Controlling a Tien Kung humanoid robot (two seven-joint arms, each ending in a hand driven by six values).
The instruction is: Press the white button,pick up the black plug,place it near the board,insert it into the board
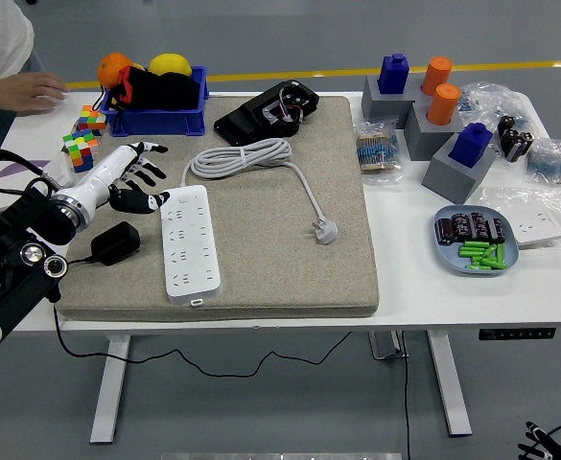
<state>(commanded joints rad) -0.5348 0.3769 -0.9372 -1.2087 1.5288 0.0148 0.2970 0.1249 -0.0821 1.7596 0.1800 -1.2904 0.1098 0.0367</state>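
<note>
A white power strip (189,240) lies lengthwise on the grey mat (280,240), its white cable coiled behind it and ending in a grey plug (326,230). A small white button (197,302) sits at the strip's far end. The black plug (115,242), a boxy adapter with a thin black cord, rests on the mat's left edge. My left hand (138,182) hovers open over the mat just left of the strip's far end and behind the black plug, fingers spread. The right arm is out of view but for its fingers at the bottom right corner.
A person's hand (33,91) rests on the table's far left corner. Colour cubes (81,144) and a blue bin (157,105) with fruit stand behind my hand. A black device (268,113) lies at the mat's back. Blue and orange blocks (433,115) and a tray (476,240) sit right.
</note>
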